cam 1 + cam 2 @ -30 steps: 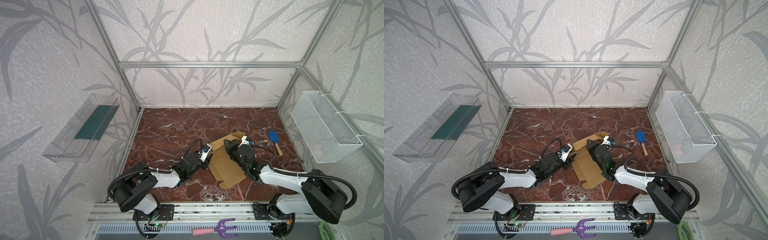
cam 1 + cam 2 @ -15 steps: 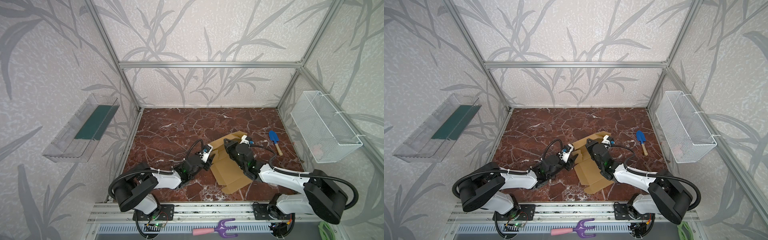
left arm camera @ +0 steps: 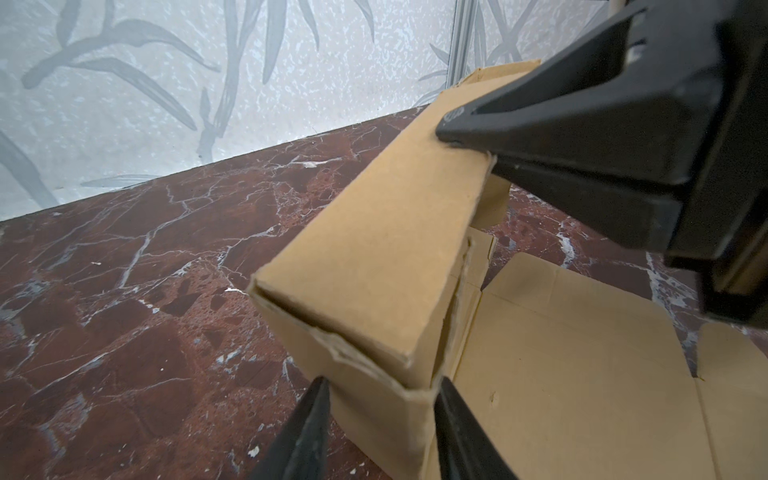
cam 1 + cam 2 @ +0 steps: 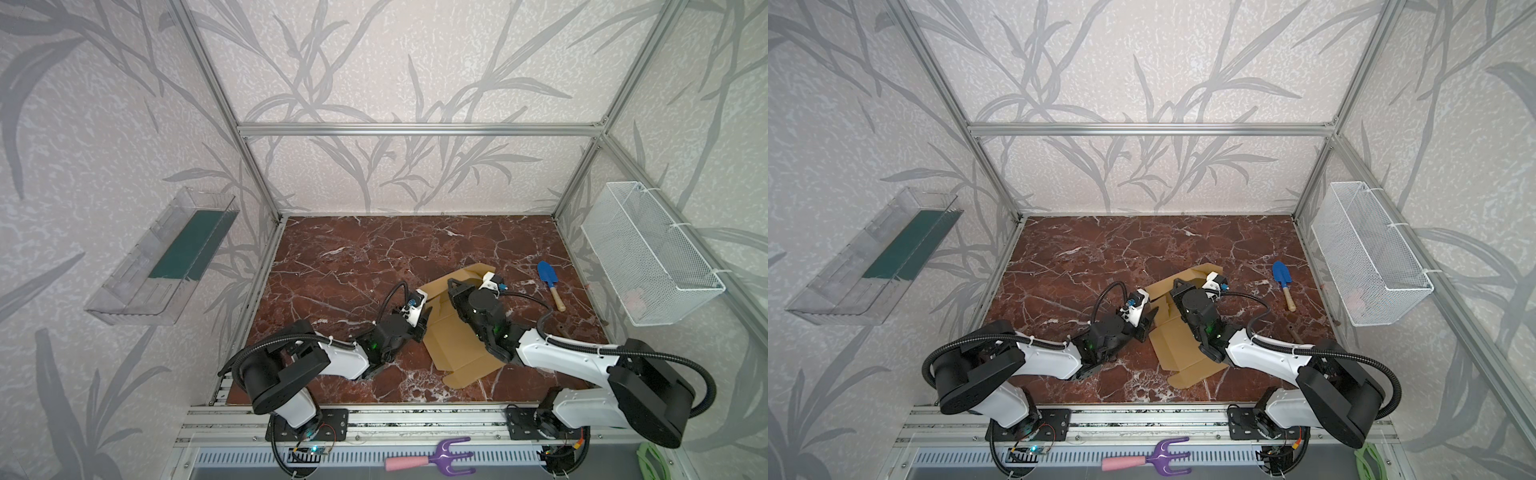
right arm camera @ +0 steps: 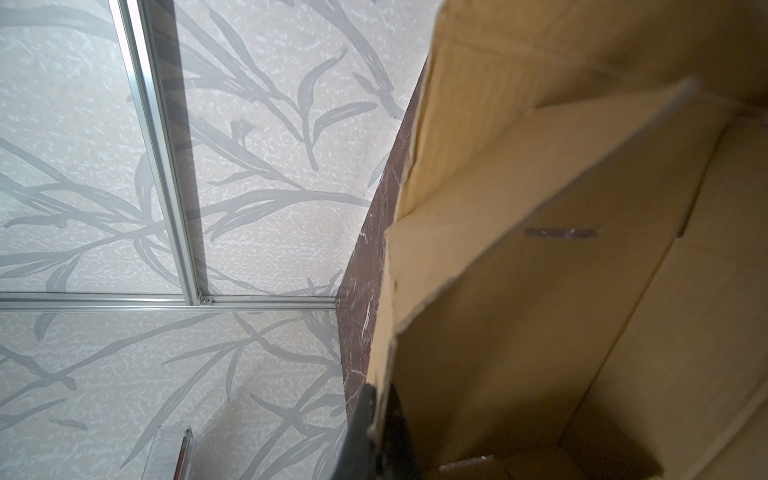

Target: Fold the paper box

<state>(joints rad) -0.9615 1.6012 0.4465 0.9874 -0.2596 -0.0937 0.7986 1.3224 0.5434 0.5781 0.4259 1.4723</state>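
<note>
Your left gripper [image 3: 382,380] is sitting closer in than a second ago, closing around the folded wall of the paper box [image 4: 453,340], which is lying right of centre on the table [image 4: 340,257], slid slightly frontward; your right gripper [image 5: 380,392] is still pinching that wall's upper edge

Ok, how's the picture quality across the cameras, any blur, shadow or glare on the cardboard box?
In both top views light is even, no glare on the marble table, the paper box sharp. In the left wrist view the box is crisp, the left gripper has soft fingers at the frame edge. In the right wrist view the nearest cardboard blurs and the box's inside is shaded.
</note>
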